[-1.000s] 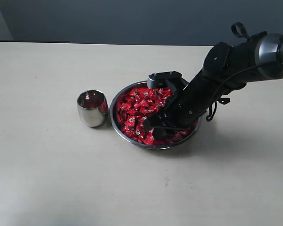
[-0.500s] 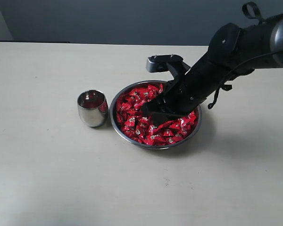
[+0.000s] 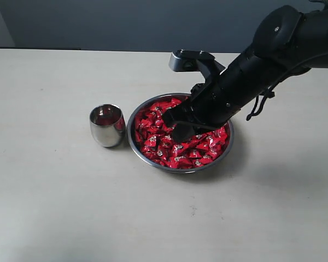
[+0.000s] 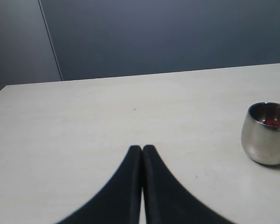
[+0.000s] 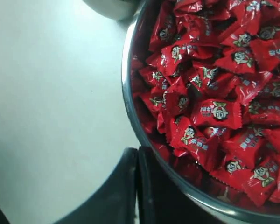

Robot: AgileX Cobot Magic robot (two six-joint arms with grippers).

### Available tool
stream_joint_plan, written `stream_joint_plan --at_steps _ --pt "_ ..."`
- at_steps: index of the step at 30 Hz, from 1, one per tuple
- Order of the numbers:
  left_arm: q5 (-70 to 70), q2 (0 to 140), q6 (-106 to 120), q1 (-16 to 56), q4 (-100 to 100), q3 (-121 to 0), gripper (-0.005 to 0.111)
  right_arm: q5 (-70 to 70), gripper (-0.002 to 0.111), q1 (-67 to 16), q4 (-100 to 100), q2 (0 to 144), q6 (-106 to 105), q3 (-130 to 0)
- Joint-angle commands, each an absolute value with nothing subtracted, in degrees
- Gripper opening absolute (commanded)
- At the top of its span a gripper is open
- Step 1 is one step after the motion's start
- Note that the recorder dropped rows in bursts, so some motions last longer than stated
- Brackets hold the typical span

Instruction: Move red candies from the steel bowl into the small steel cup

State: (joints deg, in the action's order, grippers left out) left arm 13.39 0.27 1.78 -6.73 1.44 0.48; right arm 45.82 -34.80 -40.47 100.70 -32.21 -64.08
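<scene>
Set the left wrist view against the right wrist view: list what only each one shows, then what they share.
Only the left wrist view shows the small steel cup with its open mouth and red showing inside, the dark wall, and the left gripper, jaws shut. Only the right wrist view shows the steel bowl heaped with red candies, and the right gripper, jaws shut, seen over the bowl's rim. Both show the pale table. A steel sliver at the right view's edge is probably the cup.
</scene>
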Motion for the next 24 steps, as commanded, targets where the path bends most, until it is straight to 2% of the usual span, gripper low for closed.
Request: stream_joint_plan --at_steps 1,9,11,16,24 --pt "13.28 0.00 1.68 -6.85 1.55 0.00 0.000 45.74 -0.001 -34.77 -38.42 101.92 -32.40 -64.41" --pt "13.28 0.00 1.68 -6.85 1.55 0.00 0.000 44.41 0.000 -34.77 -38.98 107.73 -29.50 -64.41" --pt "13.28 0.00 1.68 -6.85 1.55 0.00 0.000 44.41 0.007 -34.77 -39.11 108.45 -29.50 -64.41" --pt "13.28 0.00 1.68 -6.85 1.55 0.00 0.000 44.22 0.033 -34.77 -38.79 108.97 -29.72 -64.41" --pt "13.28 0.00 1.68 -6.85 1.55 0.00 0.000 40.29 0.035 -34.77 -39.43 111.06 -29.72 -64.41"
